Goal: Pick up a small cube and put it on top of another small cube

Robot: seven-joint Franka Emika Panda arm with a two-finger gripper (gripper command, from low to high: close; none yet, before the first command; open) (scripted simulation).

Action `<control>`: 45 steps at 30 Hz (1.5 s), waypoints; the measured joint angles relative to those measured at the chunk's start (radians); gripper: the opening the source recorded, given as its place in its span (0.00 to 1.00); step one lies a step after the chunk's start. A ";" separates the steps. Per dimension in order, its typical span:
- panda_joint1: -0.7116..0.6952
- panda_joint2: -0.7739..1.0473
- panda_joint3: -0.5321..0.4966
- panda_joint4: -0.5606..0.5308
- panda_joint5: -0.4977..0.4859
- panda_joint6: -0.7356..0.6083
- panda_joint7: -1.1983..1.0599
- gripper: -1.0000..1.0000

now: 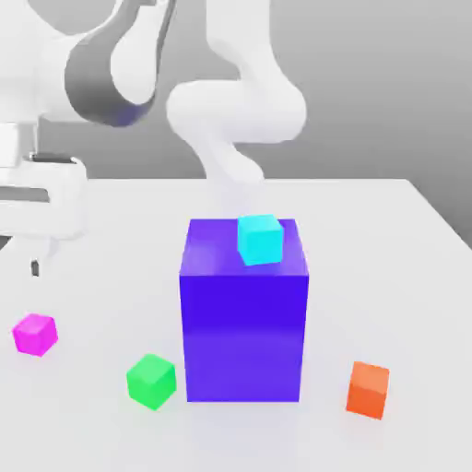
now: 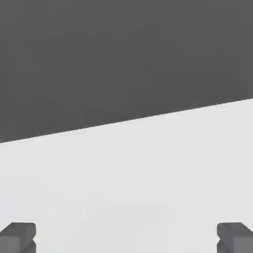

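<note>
Gripper [image 2: 126, 238] fully open, nothing held, above the table [image 1: 369, 221]. Magenta cube [image 1: 35, 335] rests on the table, nearer the exterior view's camera than the gripper; approach judged to run that way, then down.

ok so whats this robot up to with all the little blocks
The robot arm's gripper has its jaws wide open and holds nothing; it hangs above the table. The pink cube, green cube and orange cube lie apart on the table, and a cyan cube sits on the big blue box. The job is stacking one small cube on another, and none is stacked yet.
</note>
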 joint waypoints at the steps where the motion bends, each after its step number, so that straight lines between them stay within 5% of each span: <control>1: -0.016 0.039 -0.009 -0.013 0.024 0.017 -0.042 0.50; 5: -0.120 0.194 -0.022 -0.063 0.107 0.086 -0.200 0.50; 18: -0.163 0.385 0.001 -0.035 0.119 0.124 -0.229 0.50; 37: -0.380 0.460 0.262 -0.013 0.331 0.250 -0.393 0.50; 38: -0.399 0.457 0.283 -0.013 0.345 0.260 -0.405 0.00; 45: -0.403 0.457 0.287 -0.013 0.347 0.259 -0.407 0.00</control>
